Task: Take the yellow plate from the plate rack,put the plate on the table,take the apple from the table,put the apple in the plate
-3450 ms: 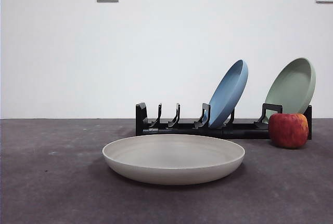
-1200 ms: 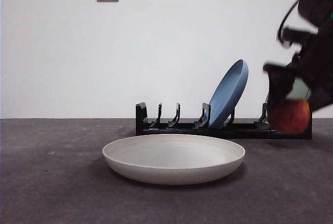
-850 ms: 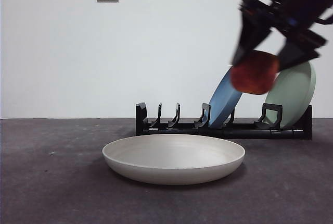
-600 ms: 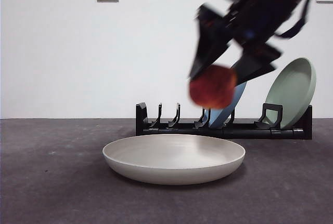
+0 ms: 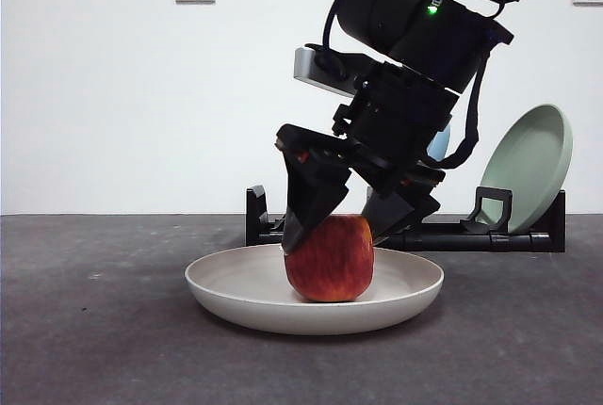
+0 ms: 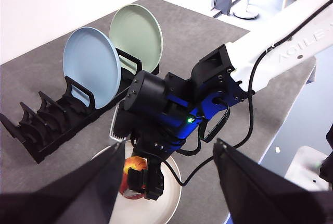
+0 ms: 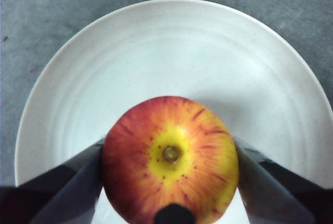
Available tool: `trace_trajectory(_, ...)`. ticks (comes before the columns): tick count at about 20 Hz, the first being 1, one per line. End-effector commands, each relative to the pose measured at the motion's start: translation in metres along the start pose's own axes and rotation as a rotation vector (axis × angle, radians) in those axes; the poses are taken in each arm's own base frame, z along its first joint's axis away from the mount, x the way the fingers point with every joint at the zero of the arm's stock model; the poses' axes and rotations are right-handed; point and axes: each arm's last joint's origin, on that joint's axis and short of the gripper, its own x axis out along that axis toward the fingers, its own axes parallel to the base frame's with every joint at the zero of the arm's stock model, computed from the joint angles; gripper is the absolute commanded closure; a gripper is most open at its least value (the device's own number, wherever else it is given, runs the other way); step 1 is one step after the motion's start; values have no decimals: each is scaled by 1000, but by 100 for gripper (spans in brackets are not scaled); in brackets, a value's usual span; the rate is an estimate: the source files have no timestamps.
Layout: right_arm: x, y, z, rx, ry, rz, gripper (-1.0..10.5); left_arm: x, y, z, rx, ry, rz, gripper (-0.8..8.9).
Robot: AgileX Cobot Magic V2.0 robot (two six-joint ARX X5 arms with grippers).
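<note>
The cream yellow plate (image 5: 407, 288) lies flat on the table (image 5: 94, 330), in front of the black plate rack (image 5: 262, 224). The red and yellow apple (image 5: 330, 262) stands in the middle of the plate. My right gripper (image 5: 334, 235) reaches down from the upper right and is shut on the apple, one jaw against each side. In the right wrist view the apple (image 7: 192, 182) fills the space between the jaws of the gripper (image 7: 169, 146), over the plate (image 7: 171, 52). My left gripper (image 6: 170, 148) hangs high above the scene, open and holding nothing.
A blue plate (image 6: 91, 67) and a pale green plate (image 5: 532, 165) lean in the rack's (image 6: 47, 130) right half. In the front view the right arm hides most of the blue plate (image 5: 439, 144). The table's edge lies close to the right of the plates.
The right gripper took the apple from beside the rack at the right, lifted it, carried it left and lowered it into the plate. The plate stayed where it was.
</note>
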Motion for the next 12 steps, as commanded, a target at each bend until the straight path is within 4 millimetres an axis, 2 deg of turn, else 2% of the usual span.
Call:
trace_trajectory(1, 5, 0, -4, 4, 23, 3, 878, 0, 0, -1, -4, 6, 2, 527)
trace_trajectory(3, 5, 0, -5, 6, 33, 2, 732, 0, 0, -2, -1, 14, 3, 527)
trace_trajectory(5, 5, -1, -6, 11, 45, -1, 523, 0, 0, -3, 1, 20, 4, 526)
trace_trajectory(7, 5, -1, -6, 19, 45, -2, 384, 0, 0, -3, 3, 28, 5, 527)
trace_trajectory(12, -1, 0, -3, 16, 23, -2, 373, 0, 0, -6, 10, 52, 8, 527)
